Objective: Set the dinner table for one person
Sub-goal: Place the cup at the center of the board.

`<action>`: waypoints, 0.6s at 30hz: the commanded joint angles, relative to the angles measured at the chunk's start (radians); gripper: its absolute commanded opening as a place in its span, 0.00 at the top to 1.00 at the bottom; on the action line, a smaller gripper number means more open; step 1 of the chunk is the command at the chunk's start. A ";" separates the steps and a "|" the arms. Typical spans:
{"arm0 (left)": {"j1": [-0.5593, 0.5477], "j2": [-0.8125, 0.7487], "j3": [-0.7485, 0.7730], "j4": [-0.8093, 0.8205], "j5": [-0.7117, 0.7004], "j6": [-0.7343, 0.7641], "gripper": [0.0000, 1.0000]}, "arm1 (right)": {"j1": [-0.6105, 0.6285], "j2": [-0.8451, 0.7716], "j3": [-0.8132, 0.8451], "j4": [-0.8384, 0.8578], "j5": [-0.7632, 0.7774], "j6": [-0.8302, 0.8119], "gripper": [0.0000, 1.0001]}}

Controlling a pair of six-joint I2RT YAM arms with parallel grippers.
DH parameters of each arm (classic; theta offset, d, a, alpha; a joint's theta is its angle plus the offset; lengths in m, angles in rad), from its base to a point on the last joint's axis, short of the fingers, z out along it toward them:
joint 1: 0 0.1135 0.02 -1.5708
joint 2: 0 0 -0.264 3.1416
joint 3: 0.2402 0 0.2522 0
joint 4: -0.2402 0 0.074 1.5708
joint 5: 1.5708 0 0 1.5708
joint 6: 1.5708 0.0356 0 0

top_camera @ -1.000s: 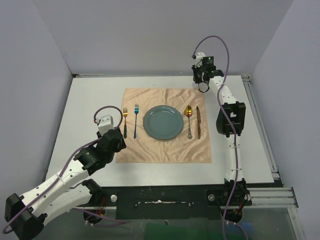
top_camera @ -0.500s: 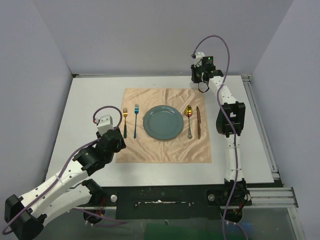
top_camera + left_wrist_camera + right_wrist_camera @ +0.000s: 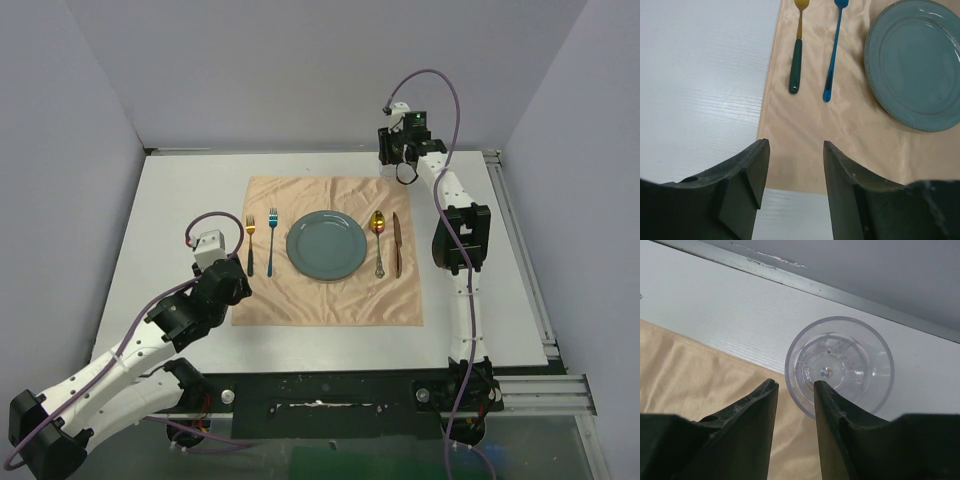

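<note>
Matt white, finely ribbed sheet for the dinner table [image 3: 700, 75], edged with a brushed aluminium rail [image 3: 520, 250]. Soft peach cloth [image 3: 330, 295] with a faint satin sheen, creased and rumpled. Glossy grey-teal glaze on the ceramic plate [image 3: 920, 65], beaded along the rim. Shiny blue-coated metal on the blue fork [image 3: 833, 55]. Gold-toned metal with a glossy dark grip on the green-handled fork [image 3: 797, 55]. Polished metal on the spoon [image 3: 378, 245], gold in the bowl. Duller brown finish on the knife [image 3: 397, 245]. Clear, smooth, glossy tumbler [image 3: 840, 365], glass or plastic, cannot tell which. Dull black, faintly grainy plastic on the fingers [image 3: 747, 185] of the left gripper [image 3: 795, 145].
</note>
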 commanded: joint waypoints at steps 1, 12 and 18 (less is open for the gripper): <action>0.006 -0.017 0.017 0.020 -0.019 -0.011 0.55 | 0.002 -0.021 0.043 0.051 0.004 -0.008 0.63; 0.006 -0.018 0.025 0.021 -0.009 -0.008 0.55 | -0.008 -0.170 0.022 0.052 0.056 0.047 0.60; 0.006 -0.024 0.025 0.033 0.010 -0.006 0.55 | 0.008 -0.333 -0.125 0.045 0.095 0.080 0.61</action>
